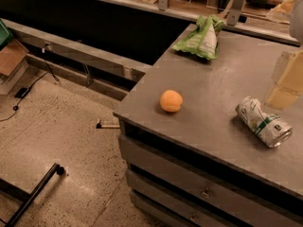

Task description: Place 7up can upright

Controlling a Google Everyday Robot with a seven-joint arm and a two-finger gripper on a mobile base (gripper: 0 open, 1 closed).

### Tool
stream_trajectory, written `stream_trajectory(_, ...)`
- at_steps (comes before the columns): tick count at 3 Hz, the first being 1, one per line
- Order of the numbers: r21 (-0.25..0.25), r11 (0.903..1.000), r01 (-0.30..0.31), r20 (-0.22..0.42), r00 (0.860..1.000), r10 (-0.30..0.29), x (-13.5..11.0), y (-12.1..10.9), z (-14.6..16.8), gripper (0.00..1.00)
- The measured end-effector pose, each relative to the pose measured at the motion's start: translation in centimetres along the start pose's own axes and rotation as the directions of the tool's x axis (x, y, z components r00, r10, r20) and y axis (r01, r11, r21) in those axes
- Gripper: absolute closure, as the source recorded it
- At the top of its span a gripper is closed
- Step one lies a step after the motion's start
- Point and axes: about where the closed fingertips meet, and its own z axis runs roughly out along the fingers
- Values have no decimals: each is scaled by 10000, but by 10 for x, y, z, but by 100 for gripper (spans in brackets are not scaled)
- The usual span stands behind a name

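The 7up can [263,122] is silver-white with a green band. It lies on its side on the grey counter [208,79], near the right front edge, with its shiny metal end pointing to the lower right. My gripper [286,82] shows as pale yellow parts at the right edge of the camera view, just behind and above the can and apart from it. It holds nothing that I can see. A white part of the arm [297,13] is at the upper right edge.
An orange fruit [171,101] sits on the counter left of the can, near the front left corner. A light-green snack bag [202,38] lies at the counter's back. Drawers [199,188] are below the counter. The floor lies to the left.
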Motion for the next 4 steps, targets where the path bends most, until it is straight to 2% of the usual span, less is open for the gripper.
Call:
stream_trajectory(1,2,10000,0,0,10000,0,0,0,0,0)
stream_trajectory(2,122,9994,-320,-528,9981,326,1,-4,4,0)
stream_trajectory(3,144,9872,-1591,-2329,9596,1581,22,-16,41,0)
stream_trajectory(4,356,9662,-2553,-3393,9063,2520,40,-22,67,0)
